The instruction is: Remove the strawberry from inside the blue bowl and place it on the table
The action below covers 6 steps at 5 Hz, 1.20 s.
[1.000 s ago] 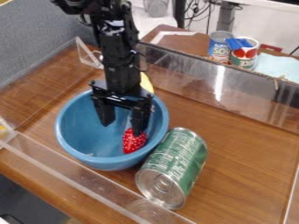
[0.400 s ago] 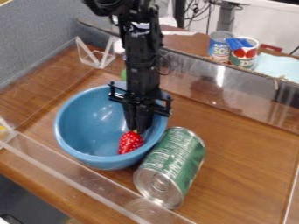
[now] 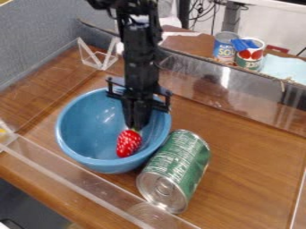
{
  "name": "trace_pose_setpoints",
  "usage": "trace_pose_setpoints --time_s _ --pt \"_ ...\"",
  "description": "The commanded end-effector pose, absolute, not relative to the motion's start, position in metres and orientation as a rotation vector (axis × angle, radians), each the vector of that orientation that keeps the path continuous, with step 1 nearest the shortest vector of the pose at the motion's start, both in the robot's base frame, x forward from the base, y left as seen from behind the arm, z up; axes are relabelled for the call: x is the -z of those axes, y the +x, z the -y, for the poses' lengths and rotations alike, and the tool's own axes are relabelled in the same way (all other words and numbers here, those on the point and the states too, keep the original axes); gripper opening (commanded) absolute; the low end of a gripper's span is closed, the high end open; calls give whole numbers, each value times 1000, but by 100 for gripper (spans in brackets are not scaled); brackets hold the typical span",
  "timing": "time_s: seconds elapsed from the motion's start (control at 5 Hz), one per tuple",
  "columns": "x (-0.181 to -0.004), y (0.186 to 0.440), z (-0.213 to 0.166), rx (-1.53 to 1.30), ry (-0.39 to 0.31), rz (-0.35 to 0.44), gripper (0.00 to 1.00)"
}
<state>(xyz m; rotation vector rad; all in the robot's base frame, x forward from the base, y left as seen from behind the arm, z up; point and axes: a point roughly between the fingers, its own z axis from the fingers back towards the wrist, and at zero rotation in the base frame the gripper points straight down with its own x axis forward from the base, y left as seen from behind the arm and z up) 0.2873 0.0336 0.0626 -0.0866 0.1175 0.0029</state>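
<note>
The light-blue bowl [image 3: 86,130] sits on the brown wooden table [image 3: 239,170] near the front. My black gripper [image 3: 131,128] points straight down over the bowl's right side, shut on the green top of the small red strawberry [image 3: 129,142]. The strawberry hangs from the fingertips just inside the bowl's right wall, slightly above the bottom.
A green can [image 3: 176,168] lies on its side right against the bowl's right rim. Clear acrylic walls [image 3: 72,179] edge the table. A clear folded stand [image 3: 93,55] sits behind the bowl. Cans [image 3: 239,51] stand beyond the far wall.
The gripper's fingers have closed on the strawberry, and the fruit has risen slightly off the bowl's bottom with it.
</note>
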Motion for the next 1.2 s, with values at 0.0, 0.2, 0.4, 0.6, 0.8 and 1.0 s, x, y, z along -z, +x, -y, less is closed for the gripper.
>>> trace_pose_setpoints --time_s 0.0,0.2,0.4,0.6,0.8,1.0 --pt "-118 288 -48 14 -81 9 0" --pt "-163 281 -81 -7 -101 67 0" --pt "-176 278 -114 -58 -102 87 0" --pt "-166 269 -139 -78 -68 72 0" --pt "-155 273 -148 -106 -37 57 100" --pt "-151 282 -146 -116 -22 64 0"
